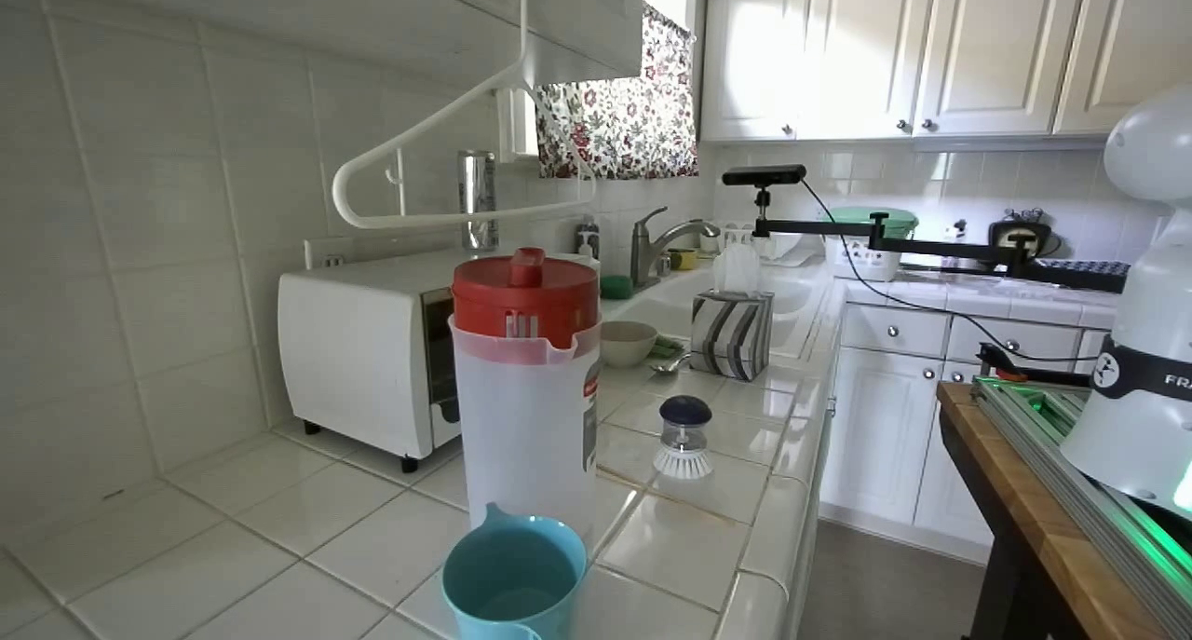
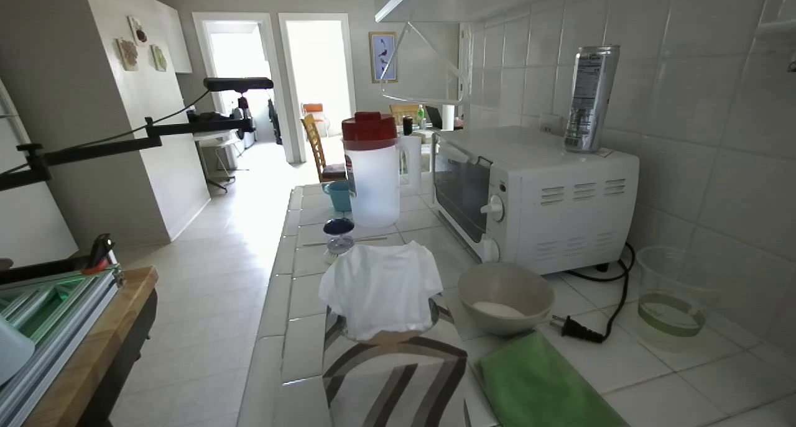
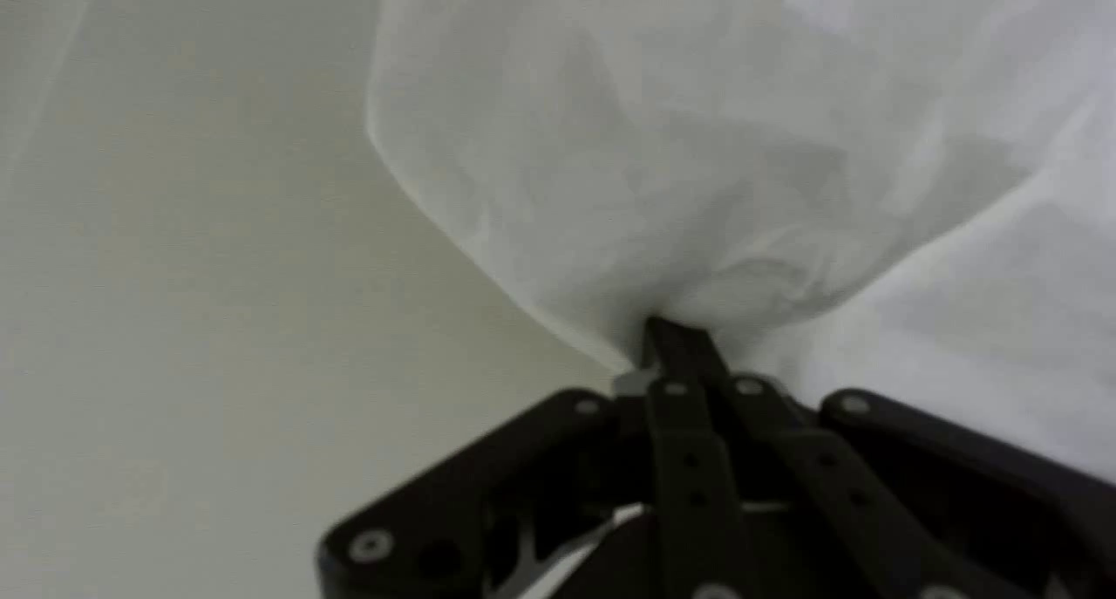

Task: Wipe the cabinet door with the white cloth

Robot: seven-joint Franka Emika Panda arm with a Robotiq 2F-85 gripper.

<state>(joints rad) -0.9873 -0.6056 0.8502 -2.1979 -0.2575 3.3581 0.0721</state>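
Observation:
The white cloth (image 3: pixel 610 146) fills the upper and right part of the wrist view, thin and creased, with a folded edge. My gripper (image 3: pixel 689 346) is shut, its dark fingertips together and pressed into the cloth at its lower edge. A pale flat surface (image 3: pixel 218 320) lies close behind the cloth on the left of the wrist view; it looks like a cabinet door, but I see no knob there. In an exterior view, white upper cabinet doors (image 1: pixel 996 53) run along the far wall. The gripper and the cloth are out of both exterior views.
A white hanger (image 1: pixel 419 219) hangs under the near upper cabinet (image 1: pixel 577 25). The counter holds a toaster oven (image 2: pixel 559 197) with a can (image 2: pixel 591 97) on top, a red-lidded pitcher (image 1: pixel 526 407), a blue cup (image 1: pixel 517 575), a brush (image 1: pixel 684 435), a bowl (image 2: pixel 505 296) and a tissue box (image 1: pixel 733 334).

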